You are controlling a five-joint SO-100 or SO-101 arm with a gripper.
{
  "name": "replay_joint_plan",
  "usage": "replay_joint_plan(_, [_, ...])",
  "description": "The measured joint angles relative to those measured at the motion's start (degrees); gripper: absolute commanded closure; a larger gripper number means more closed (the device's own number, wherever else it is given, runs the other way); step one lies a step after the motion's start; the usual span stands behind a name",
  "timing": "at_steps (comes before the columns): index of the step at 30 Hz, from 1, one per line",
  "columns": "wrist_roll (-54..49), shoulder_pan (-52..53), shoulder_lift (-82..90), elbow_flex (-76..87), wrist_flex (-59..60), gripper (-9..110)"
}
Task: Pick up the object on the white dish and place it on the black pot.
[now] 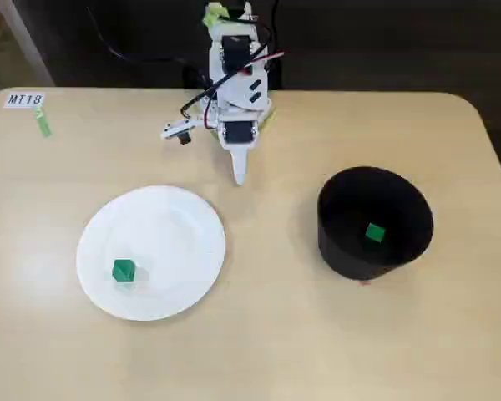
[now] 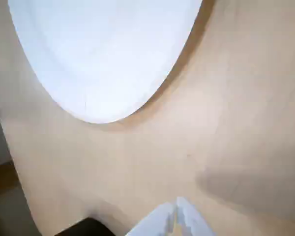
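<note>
Currently, by item:

Arm: the white SO-100-type arm (image 1: 236,92) sits folded at the far edge of the table in the fixed view, its body bunched over its base with red and black wires looping across it.

Gripper (image 1: 240,175): it points down toward the table top between the plate and the pot, near the far rim of the plate; in the wrist view its white fingertips (image 2: 187,219) enter from the bottom edge, pressed together with only a thin seam between them, holding nothing.

Green cube (image 1: 123,271): a small mid-green cube resting on the white paper plate, in the plate's near-left part as the fixed view shows it, well apart from the gripper. The wrist view does not show it.

White paper plate (image 1: 188,217): round, lying flat on the left half of the table in the fixed view; in the wrist view (image 2: 108,54) its far rim fills the upper left, casting a soft shadow on the wood.

Black pot (image 1: 342,242): a matte black round pot standing upright on the right half of the table, well apart from the plate.

Second green cube (image 1: 374,232): a slightly paler cube lying on the floor inside the pot, near its middle.

Table (image 1: 275,334): light wood with rounded corners.

Label (image 1: 25,99): a small white tag reading "MT18" at the far-left corner of the table, with a short strip of green tape (image 1: 43,124) just beside it.
</note>
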Motion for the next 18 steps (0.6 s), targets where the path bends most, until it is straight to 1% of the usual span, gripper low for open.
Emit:
replay_joint_plan(4, [0.88,2.20,0.00,-0.35,0.00,101])
replay_joint_plan(13, [1.05,1.49,0.00,-0.88,0.00,102])
replay_joint_plan(17, [-1.67,2.37,-0.53,-8.61,0.00,102])
replay_joint_plan(18, [-3.08,2.99,-3.08,-12.04,0.00,102])
